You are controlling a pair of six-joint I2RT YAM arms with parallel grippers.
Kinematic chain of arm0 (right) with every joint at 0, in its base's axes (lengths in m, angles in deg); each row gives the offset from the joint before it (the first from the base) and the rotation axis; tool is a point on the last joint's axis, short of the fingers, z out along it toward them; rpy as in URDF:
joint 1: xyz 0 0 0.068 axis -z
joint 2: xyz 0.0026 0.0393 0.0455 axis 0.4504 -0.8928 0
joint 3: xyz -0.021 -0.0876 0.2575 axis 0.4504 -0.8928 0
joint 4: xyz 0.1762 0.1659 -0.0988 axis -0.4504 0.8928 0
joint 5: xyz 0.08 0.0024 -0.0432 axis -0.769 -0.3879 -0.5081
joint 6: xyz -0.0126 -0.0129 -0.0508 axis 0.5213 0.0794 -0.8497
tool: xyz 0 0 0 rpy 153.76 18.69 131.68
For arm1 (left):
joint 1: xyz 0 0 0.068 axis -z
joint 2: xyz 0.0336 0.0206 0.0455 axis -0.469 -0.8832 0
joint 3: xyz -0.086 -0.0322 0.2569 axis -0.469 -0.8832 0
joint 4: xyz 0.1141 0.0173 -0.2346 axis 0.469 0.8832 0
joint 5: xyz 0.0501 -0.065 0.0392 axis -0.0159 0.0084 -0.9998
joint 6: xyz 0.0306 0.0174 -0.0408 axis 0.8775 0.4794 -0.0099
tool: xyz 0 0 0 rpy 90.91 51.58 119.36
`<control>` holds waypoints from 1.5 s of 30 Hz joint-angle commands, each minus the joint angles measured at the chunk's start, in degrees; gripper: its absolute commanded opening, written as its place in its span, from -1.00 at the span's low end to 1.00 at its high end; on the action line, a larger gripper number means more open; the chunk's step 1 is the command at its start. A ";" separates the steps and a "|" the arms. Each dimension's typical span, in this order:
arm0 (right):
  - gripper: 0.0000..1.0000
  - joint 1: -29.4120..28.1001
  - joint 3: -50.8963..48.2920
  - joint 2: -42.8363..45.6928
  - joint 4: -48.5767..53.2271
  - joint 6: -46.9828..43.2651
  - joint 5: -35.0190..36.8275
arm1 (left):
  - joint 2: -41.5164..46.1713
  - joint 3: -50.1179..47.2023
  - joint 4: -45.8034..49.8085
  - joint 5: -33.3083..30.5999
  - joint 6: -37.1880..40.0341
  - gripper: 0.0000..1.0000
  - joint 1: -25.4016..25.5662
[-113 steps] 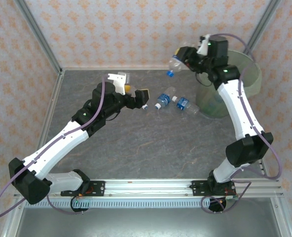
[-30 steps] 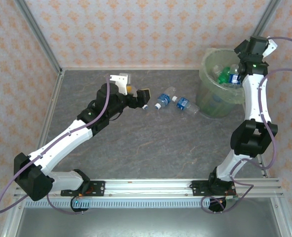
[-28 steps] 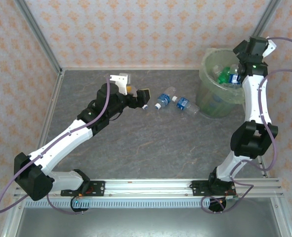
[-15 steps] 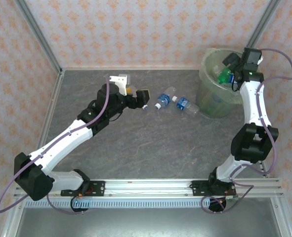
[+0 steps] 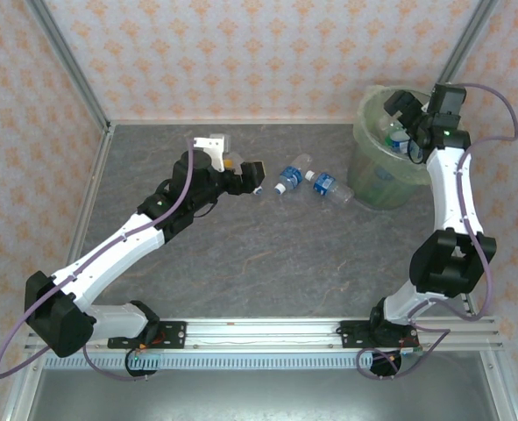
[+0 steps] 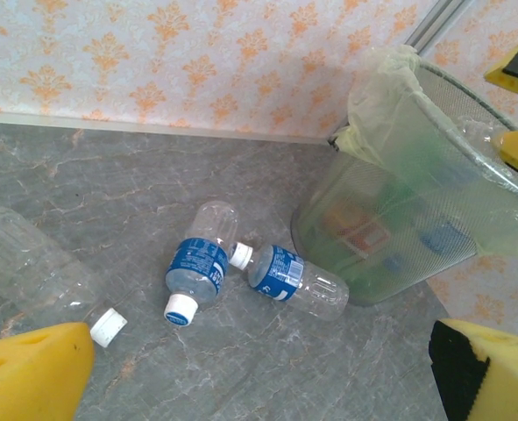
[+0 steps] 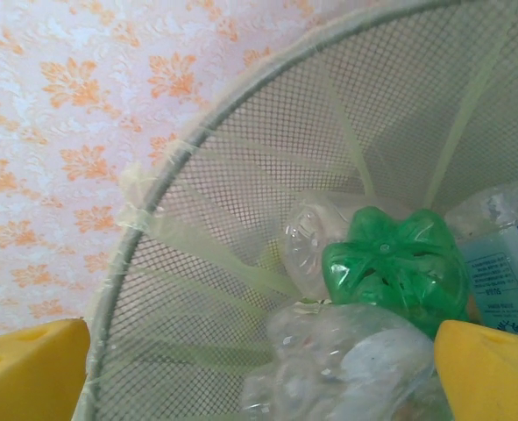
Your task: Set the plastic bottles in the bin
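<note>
1. The left gripper (image 5: 243, 165) is wide open and holds nothing. It hangs over the table (image 5: 241, 254), near the middle of the top view.
2. Three bottles lie on their sides on the table.
3. In the left wrist view, a clear bottle (image 6: 39, 267) with a white cap lies at the lower left. Its cap is just beside one yellow pad (image 6: 31, 373).
4. Two blue-label bottles (image 6: 202, 259) lie close together in the middle of that view, just left of the bin (image 6: 372, 237).
5. The bin stands upright at the upper right of the top view, near the back wall (image 5: 241, 53).
6. The right gripper (image 5: 408, 116) is wide open and holds nothing. It hangs over the bin's mouth.
7. In the right wrist view, a green bottle (image 7: 394, 267) lies in the bin with clear ones around it.
</note>
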 commanded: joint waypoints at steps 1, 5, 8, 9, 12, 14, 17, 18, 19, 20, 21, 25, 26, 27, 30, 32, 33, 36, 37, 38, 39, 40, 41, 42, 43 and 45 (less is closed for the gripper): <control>0.99 -0.13 1.49 3.71 0.20 -0.72 0.16 | 0.85 -1.19 0.73 -1.40 -1.23 0.98 -0.51; 0.99 -0.17 1.77 6.18 0.46 0.44 0.87 | -1.72 -1.34 1.14 -3.13 -2.88 0.98 -1.07; 0.99 -0.49 1.18 8.75 0.31 1.55 0.19 | -5.19 -0.39 2.13 -2.98 -5.38 0.98 -2.30; 0.99 -0.59 0.81 9.77 0.12 1.83 0.01 | -6.44 -0.25 2.23 -3.19 -6.37 0.95 -2.61; 0.99 -1.01 -0.21 12.45 -0.15 2.62 -0.41 | -10.68 1.13 2.99 -3.51 -9.87 0.81 -3.78; 0.99 -1.22 -1.02 14.23 -0.15 2.84 -0.70 | -13.80 2.72 4.01 -3.81 -11.47 0.73 -4.28; 0.99 -1.60 -2.98 17.04 -0.65 3.22 -1.45 | -18.89 6.04 5.75 -3.80 -13.59 0.64 -4.51; 0.99 -1.82 -3.61 17.81 -0.74 3.21 -1.60 | -20.45 7.14 6.50 -4.05 -14.24 0.61 -4.55; 0.99 -2.00 -4.39 18.68 -0.81 3.21 -1.69 | -22.19 8.49 7.21 -4.14 -15.14 0.58 -4.55; 0.99 -2.14 -4.98 19.48 -1.01 3.32 -1.85 | -23.93 9.56 7.69 -4.18 -16.21 0.55 -4.52; 0.99 -2.24 -5.53 20.17 -1.16 3.54 -1.94 | -25.31 10.26 7.87 -4.00 -17.09 0.49 -4.58; 0.99 -2.21 -7.67 22.78 -2.41 4.55 -2.78 | -30.69 12.83 7.42 -2.89 -22.12 0.33 -4.56; 0.99 -2.20 -8.09 23.25 -2.72 4.69 -2.99 | -31.89 13.23 7.13 -2.86 -23.78 0.31 -4.56; 0.99 -2.25 -8.33 23.59 -2.88 4.75 -3.26 | -32.75 13.53 6.81 -2.81 -24.96 0.30 -4.56; 0.99 -2.20 -9.45 23.72 -3.46 5.37 -3.68 | -35.21 14.04 5.36 -3.23 -28.25 0.29 -4.56; 0.99 -2.20 -10.61 25.55 -4.20 6.03 -4.79 | -36.40 14.09 4.35 -3.52 -29.77 0.28 -4.51; 0.99 -2.21 -11.02 25.77 -4.47 6.28 -5.12 | -36.94 14.21 4.01 -3.64 -30.27 0.25 -4.53; 0.99 -2.26 -11.92 26.32 -4.81 6.49 -5.48 | -38.71 14.77 3.83 -4.21 -31.12 0.21 -4.37; 0.99 -2.25 -12.16 26.36 -4.90 6.46 -5.44 | -39.20 14.84 3.39 -4.26 -31.15 0.21 -4.21; 0.99 -2.25 -12.42 26.45 -5.05 6.61 -5.43 | -39.70 14.89 3.24 -4.54 -31.13 0.21 -4.04; 0.99 -2.20 -12.62 26.56 -5.16 6.72 -5.61 | -40.24 15.04 3.24 -4.63 -31.21 0.21 -4.03; 0.99 -2.28 -12.82 26.66 -5.29 6.80 -5.85 | -40.76 15.34 3.32 -4.62 -31.36 0.21 -3.94; 0.99 -2.20 -12.96 26.73 -5.48 7.01 -5.96 | -41.54 15.66 3.33 -4.64 -31.40 0.21 -3.90; 0.99 -2.21 -13.13 26.79 -5.56 7.14 -6.05 | -42.11 15.97 3.40 -4.64 -31.49 0.21 -3.79; 0.99 -2.24 -13.07 26.87 -5.53 7.18 -6.05 | -42.71 16.26 3.30 -4.65 -31.65 0.21 -3.71; 0.99 -2.21 -13.01 26.98 -5.51 7.32 -6.12 | -43.75 16.79 2.87 -4.77 -31.96 0.19 -3.60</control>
